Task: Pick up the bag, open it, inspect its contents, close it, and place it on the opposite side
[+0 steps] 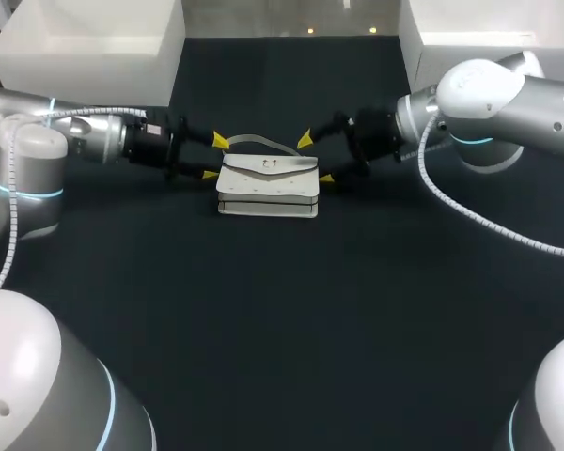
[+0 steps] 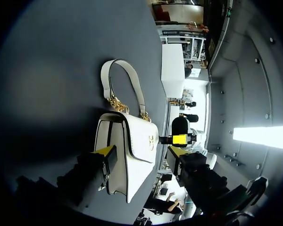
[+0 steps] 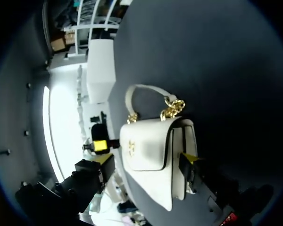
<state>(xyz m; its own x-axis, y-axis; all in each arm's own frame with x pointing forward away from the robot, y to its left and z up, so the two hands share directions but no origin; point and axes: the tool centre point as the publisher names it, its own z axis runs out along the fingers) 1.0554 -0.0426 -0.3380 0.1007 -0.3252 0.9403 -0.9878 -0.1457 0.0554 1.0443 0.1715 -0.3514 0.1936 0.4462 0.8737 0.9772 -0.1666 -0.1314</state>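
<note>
The white handbag [image 1: 267, 187] sits mid-desk [image 1: 282, 357] with its flap shut. The left pincer [image 1: 214, 158] and right pincer [image 1: 316, 159] both stand wide, each straddling one end of the bag without clamping it, apparently so the two can lift it together. Its handle [image 1: 254, 142] rests on the desk behind, and the gold clasp [image 1: 269, 165] shows no readable writing

You have the bag [image 1: 267, 186] lying on the desk [image 1: 282, 319], midway across and toward the far side, with its handle [image 1: 258, 143] lying on the desk behind it. Your left gripper [image 1: 214, 157] sits just beside the bag's left end and your right gripper [image 1: 316, 159] just beside its right end. The left box [image 1: 94, 42] and the right box [image 1: 493, 33] stand at the far corners.
</note>
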